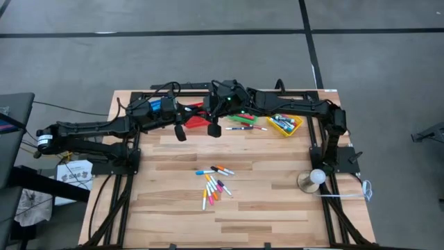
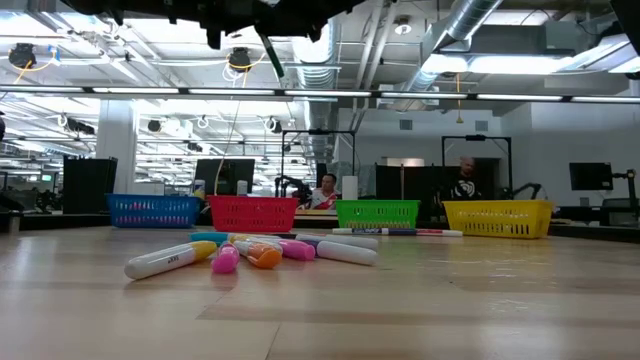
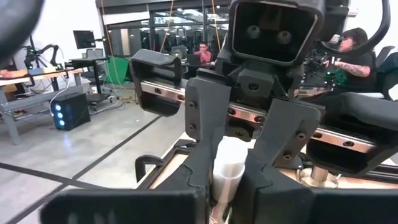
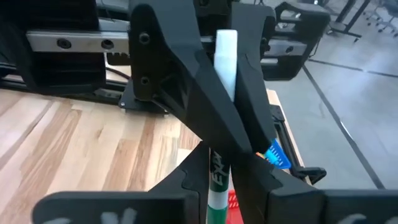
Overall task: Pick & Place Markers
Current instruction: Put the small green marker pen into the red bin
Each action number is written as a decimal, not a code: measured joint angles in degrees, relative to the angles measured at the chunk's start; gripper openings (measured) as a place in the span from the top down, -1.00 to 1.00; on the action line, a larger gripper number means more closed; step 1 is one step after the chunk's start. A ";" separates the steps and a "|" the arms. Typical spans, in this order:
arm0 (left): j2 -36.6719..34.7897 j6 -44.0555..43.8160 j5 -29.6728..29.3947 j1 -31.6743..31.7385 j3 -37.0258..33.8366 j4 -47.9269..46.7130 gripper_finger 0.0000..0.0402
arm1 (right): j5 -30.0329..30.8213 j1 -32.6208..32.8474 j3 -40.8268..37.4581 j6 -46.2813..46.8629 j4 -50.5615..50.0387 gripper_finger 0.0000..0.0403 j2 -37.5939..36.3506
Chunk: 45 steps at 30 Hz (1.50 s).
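Note:
Both arms are raised and meet over the red basket (image 1: pixel 198 119) at the table's far middle. One white-bodied, green-capped marker (image 4: pixel 225 56) stands between the facing grippers, white end up. In the low view it shows as a thin slanted stick (image 2: pixel 270 50) high above the table. My left gripper (image 4: pixel 233 155) shows in the right wrist view and my right gripper (image 3: pixel 227 186) in the left wrist view, each shut on this marker. Several loose markers (image 1: pixel 215 184) lie on their sides at the table's near middle. More markers (image 1: pixel 243 127) lie by the green basket. My left gripper pinches the marker's white body (image 4: pixel 219 163) between its two fingers (image 4: pixel 180 81), which lie across it, level, coming from the table's left. The marker is lifted clear, roughly upright, green end down. My right gripper pinches the same marker below its white end (image 3: pixel 225 177) between two fingers (image 3: pixel 205 130), across it, from the table's right.
Blue (image 2: pixel 152 210), red (image 2: pixel 252 213), green (image 2: pixel 377 213) and yellow (image 2: pixel 497 217) mesh baskets stand in a row along the far edge. The yellow basket (image 1: pixel 286 125) holds markers. A white ball on a round stand (image 1: pixel 310 179) sits near the right edge. People sit in the room beyond.

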 joint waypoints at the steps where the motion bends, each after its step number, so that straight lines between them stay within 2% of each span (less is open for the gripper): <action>1: 0.00 0.00 0.02 0.00 0.00 0.04 0.87 | 0.00 0.03 0.00 -0.01 0.26 0.69 0.00; 9: -0.02 0.00 -0.20 0.04 0.00 0.00 0.78 | 1.18 0.03 0.00 0.01 0.33 0.34 0.00; 15: -0.21 -0.01 -0.18 0.02 -0.03 -0.21 0.97 | 4.75 -0.35 0.00 0.35 -1.65 0.03 0.00; 19: -1.07 0.18 -0.36 0.33 -0.09 -1.11 0.97 | 6.94 -1.91 0.00 0.42 -4.59 -0.11 0.00; 30: -2.71 -0.37 -0.86 2.10 -0.09 -5.59 0.97 | 5.92 -6.87 0.00 3.45 -17.34 -0.11 0.00; 37: -2.67 -0.43 -0.86 2.08 -0.09 -18.03 0.95 | 1.31 -5.03 -0.74 3.95 -27.22 -0.11 -0.02; 41: -2.67 -0.46 -0.84 1.81 -0.09 -22.40 0.86 | 0.01 -2.95 -6.11 3.60 -27.21 -0.11 -0.02; 45: -2.64 -2.36 0.04 1.79 -0.09 -24.13 0.73 | -0.46 -0.93 -13.92 3.63 -18.33 -0.11 -0.02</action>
